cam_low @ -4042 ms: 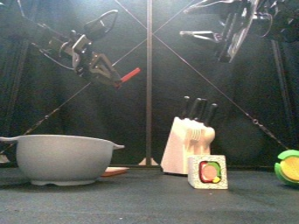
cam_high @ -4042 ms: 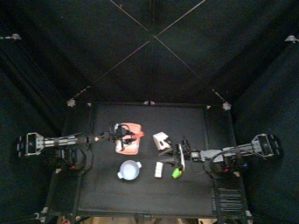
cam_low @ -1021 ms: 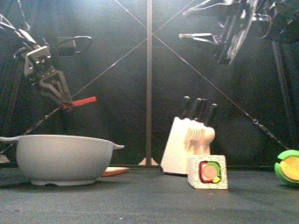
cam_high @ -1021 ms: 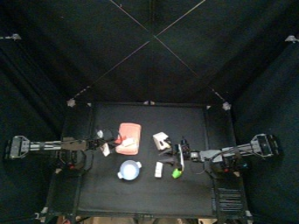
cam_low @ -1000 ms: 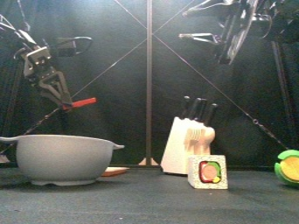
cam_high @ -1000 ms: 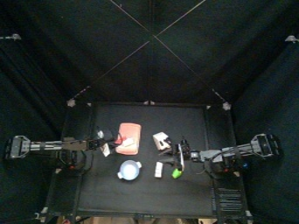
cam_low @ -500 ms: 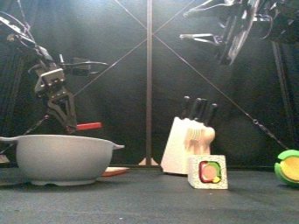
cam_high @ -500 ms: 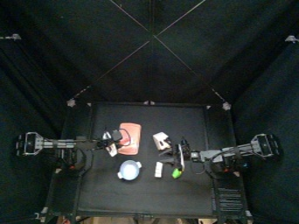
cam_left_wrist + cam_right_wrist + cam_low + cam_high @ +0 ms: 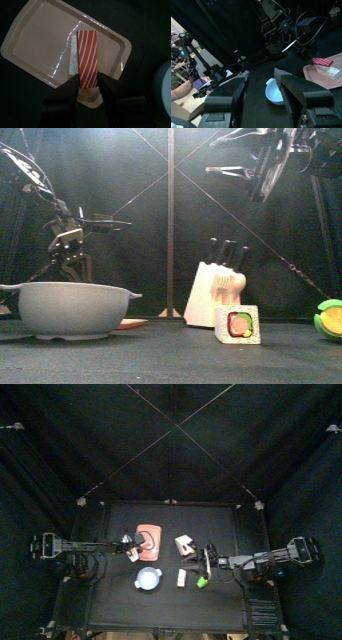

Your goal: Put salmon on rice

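Black curtains on three sides, small black table (image 9: 120, 609). Left gripper (image 9: 87, 80) grips the salmon (image 9: 87, 57), a striped orange-red strip, above the pink tray (image 9: 37, 42); a white rice block (image 9: 73, 55) sits in the tray right beside and under the strip, contact unclear. Blue-white bowl (image 9: 148, 578) near the table's front, contents not visible. Knife block (image 9: 218, 288), sushi roll piece (image 9: 238, 322) and a green toy (image 9: 330, 317) sit further right. Right gripper (image 9: 261, 82) hangs apart, jaws spread, holding nothing.

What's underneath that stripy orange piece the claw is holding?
A white rice block on a pink tray lies beneath the salmon held by the left gripper. The salmon covers most of the rice.
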`<state>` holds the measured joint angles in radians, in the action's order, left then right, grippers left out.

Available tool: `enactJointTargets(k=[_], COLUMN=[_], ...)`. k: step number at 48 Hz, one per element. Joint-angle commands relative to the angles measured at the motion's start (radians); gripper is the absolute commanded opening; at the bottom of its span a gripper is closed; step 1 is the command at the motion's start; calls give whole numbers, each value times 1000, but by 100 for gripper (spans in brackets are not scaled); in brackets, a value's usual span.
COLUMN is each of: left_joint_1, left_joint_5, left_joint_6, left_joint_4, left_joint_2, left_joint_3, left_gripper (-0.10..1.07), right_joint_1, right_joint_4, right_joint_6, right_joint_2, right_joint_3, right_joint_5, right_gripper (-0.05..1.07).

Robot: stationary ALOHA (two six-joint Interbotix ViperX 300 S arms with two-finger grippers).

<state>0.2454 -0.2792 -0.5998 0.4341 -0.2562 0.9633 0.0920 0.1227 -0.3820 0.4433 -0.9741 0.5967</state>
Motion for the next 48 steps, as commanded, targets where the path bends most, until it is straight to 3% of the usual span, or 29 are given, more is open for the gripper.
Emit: enactJointTargets(k=[1,31,48], left_joint_1=[15,31,31], left_joint_5=[14,37,57], left_joint_6=[0,5,58], left_joint_4=[5,69,69], left_joint_2=[28,77,80], left_joint_3=[-40,-26,-8], left_gripper=[64,64,64], right_joint_1=[2,2,2], right_joint_4=[0,0,-2], right_joint_6=[2,0,0], right_joint_2=[17,17,17], right_joint_3=[8,8,11], right_joint_5=[9,9,9], right_gripper=[82,82,82])
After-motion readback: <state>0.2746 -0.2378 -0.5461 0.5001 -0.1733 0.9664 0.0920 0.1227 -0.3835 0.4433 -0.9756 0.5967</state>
